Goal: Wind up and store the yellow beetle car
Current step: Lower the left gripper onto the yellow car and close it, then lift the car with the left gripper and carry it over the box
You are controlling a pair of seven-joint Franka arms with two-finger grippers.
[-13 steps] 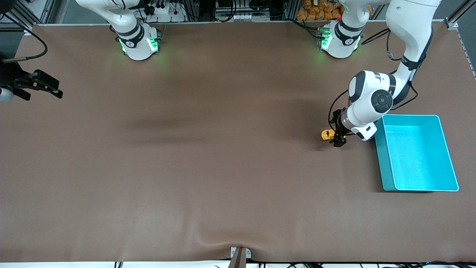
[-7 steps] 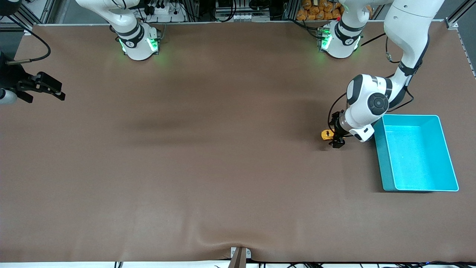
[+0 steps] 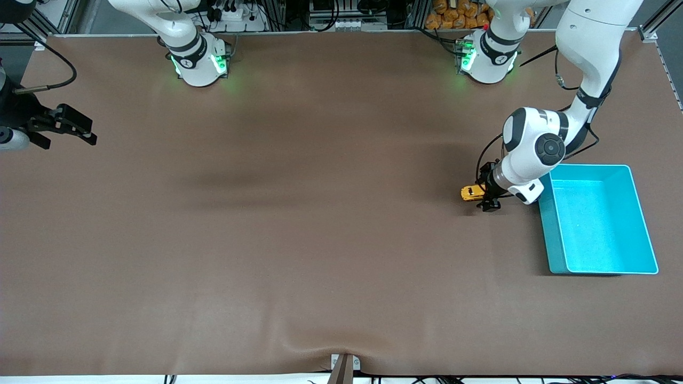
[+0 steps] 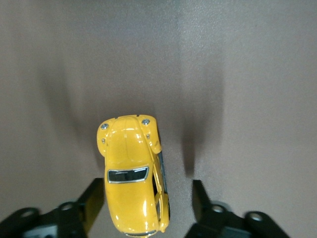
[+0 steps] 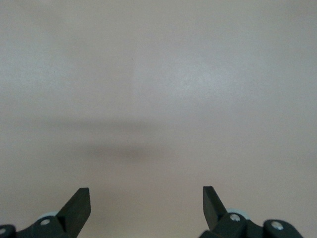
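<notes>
Front view: left arm bent down low, left gripper at the yellow beetle car on the table beside the teal bin. Right arm waits, right gripper over its table end.

Left wrist view: car between fingers, one touching, the other apart, not clamped.

Right wrist view: fingers spread wide, nothing held.

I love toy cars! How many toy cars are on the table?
1. The yellow beetle car sits on the table beside the teal bin, between the left gripper fingers. None shows elsewhere.
</notes>
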